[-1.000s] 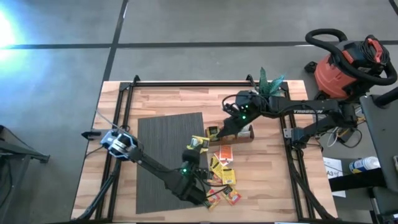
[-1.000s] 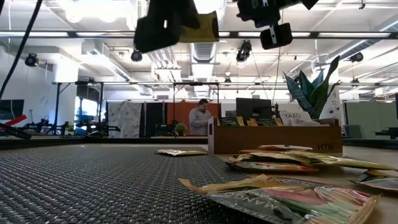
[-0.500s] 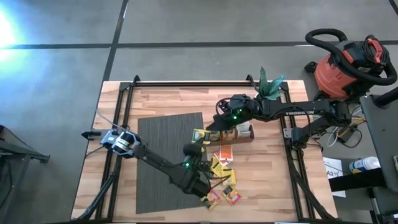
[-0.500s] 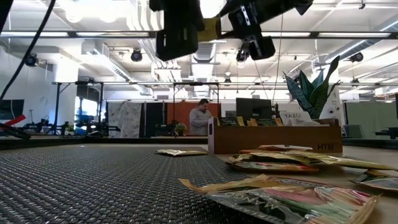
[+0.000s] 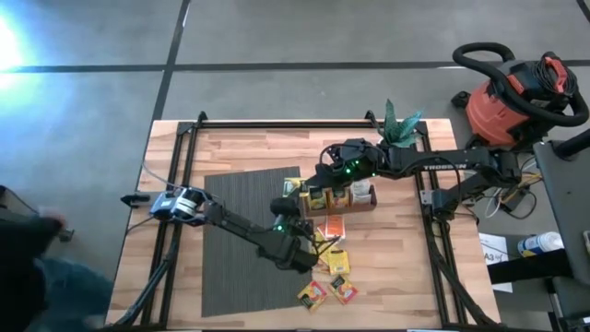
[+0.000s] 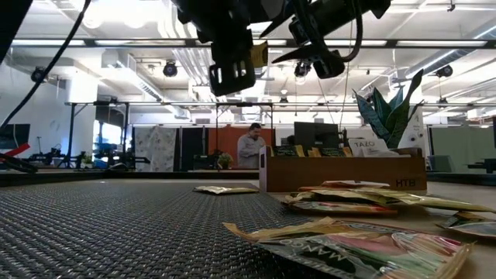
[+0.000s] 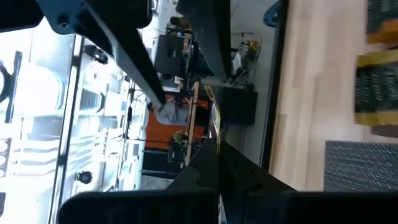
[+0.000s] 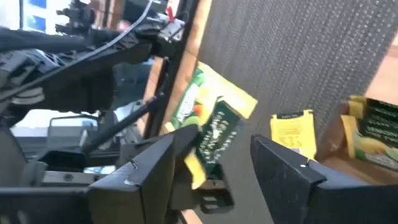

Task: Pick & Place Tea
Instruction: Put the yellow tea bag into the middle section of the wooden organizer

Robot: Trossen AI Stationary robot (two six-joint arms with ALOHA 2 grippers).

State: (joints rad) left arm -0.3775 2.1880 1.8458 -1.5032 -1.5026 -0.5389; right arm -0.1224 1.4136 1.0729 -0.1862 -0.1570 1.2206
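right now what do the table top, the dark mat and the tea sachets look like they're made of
Table top: looks like light wood, with plank seams and grain, matte.
Dark mat: probably a woven or ribbed fabric or rubber; the low view shows a fine raised weave.
Tea sachets: likely printed paper or foil, thin and flat; the nearest one is crinkled with a slight sheen, so which cannot be settled.

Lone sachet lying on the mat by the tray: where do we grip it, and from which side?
The sachet lies flat on the mat, apart from the tray. Probably come straight down and pinch across one thin edge, since no face stands up to grab.
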